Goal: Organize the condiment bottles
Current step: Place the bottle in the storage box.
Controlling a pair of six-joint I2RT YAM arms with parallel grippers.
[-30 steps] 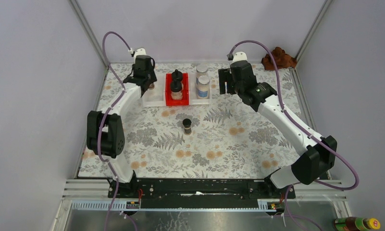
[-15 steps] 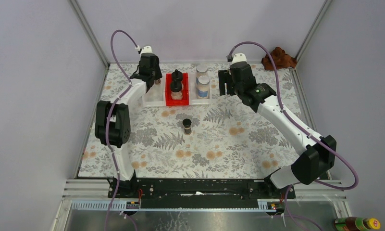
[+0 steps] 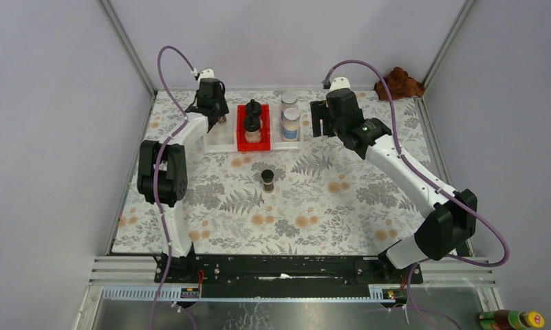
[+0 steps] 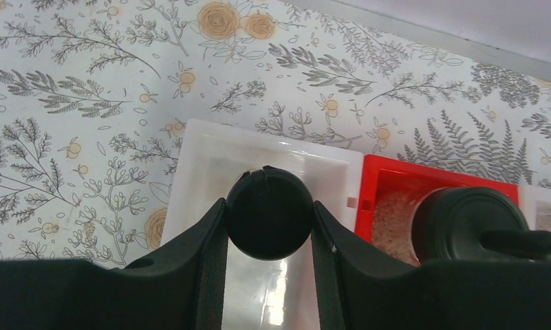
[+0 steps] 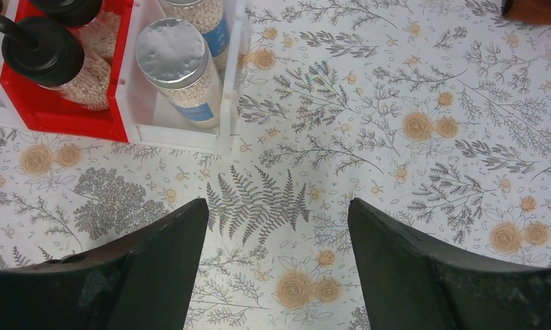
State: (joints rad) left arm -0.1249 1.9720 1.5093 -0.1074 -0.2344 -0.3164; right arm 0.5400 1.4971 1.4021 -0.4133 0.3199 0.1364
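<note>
My left gripper (image 3: 214,115) is shut on a slim dark-brown jar; its black cap (image 4: 270,213) sits between the fingers, above the back part of the left white bin (image 4: 197,148). A second dark-brown jar (image 3: 267,180) stands alone mid-table. The red bin (image 3: 241,141) holds two clear jars with black domed caps (image 3: 252,126), (image 5: 42,48). In the right white bin (image 5: 179,136) stand two silver-lidded, blue-labelled jars (image 3: 290,122), (image 5: 176,58). To the right of that bin, my right gripper (image 3: 318,120), (image 5: 278,213) hangs open over the floral tablecloth with nothing between its fingers.
A brown crumpled thing (image 3: 399,82) lies in the back right corner. A brown yellow-capped bottle (image 3: 512,320) lies off the table at the bottom right. Grey walls close in the table at the left, back and right.
My left arm has stretched toward the back, carrying the dark jar further back over the left white bin. The right gripper has shifted slightly left.
</note>
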